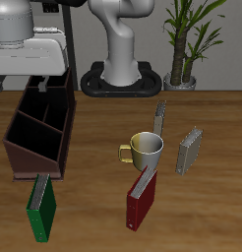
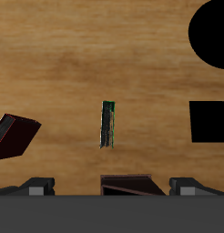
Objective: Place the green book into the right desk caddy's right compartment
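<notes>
The green book (image 1: 40,209) stands on its edge near the table's front edge, just in front of the right desk caddy (image 1: 36,133). The caddy is a dark brown open box with inner dividers. My gripper (image 1: 54,85) hangs open, high above the caddy's back part and far from the book. In the wrist view the green book (image 2: 107,125) shows as a thin strip seen from above. There my gripper (image 2: 112,187) holds nothing, its fingertips (image 2: 34,187) wide apart. A corner of the caddy (image 2: 14,135) shows beside the book.
A white and yellow mug (image 1: 145,150) stands mid-table. A dark-red book (image 1: 143,195) stands in front of it. Two grey books (image 1: 160,118) (image 1: 189,150) stand behind and beside the mug. A potted plant (image 1: 182,49) is at the back.
</notes>
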Motion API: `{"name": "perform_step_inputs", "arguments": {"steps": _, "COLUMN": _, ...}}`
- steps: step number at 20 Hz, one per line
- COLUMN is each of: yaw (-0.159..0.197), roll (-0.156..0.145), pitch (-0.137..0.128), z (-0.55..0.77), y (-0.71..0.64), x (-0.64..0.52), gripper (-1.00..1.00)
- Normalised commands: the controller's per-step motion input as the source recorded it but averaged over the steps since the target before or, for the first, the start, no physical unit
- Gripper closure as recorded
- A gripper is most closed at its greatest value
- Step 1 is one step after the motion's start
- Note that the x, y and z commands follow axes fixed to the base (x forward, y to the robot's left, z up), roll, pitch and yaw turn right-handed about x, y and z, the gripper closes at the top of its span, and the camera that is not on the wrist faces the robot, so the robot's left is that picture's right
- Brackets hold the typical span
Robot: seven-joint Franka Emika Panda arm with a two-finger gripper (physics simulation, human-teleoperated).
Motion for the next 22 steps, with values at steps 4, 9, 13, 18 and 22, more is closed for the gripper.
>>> {"name": "perform_step_inputs", "arguments": {"steps": 4, "yaw": -0.011, "roll": -0.027, "pitch": 0.005, "z": -0.18, "y": -0.01, "x": 0.22, "gripper": -1.0}}
{"name": "perform_step_inputs", "arguments": {"steps": 9, "yaw": 0.011, "roll": -0.01, "pitch": -0.005, "z": -0.19, "y": 0.17, "x": 0.11, "gripper": -1.0}}
{"name": "perform_step_inputs", "arguments": {"steps": 13, "yaw": -0.018, "roll": -0.007, "pitch": 0.002, "z": -0.15, "y": 0.06, "x": 0.07, "gripper": -1.0}}
{"name": "perform_step_inputs", "arguments": {"steps": 18, "yaw": 0.002, "roll": -0.009, "pitch": 0.007, "z": -0.19, "y": -0.07, "x": 0.05, "gripper": -1.0}}
{"name": "perform_step_inputs", "arguments": {"steps": 22, "yaw": 0.029, "roll": -0.025, "pitch": -0.011, "z": -0.24, "y": -0.08, "x": 0.02, "gripper": -1.0}}
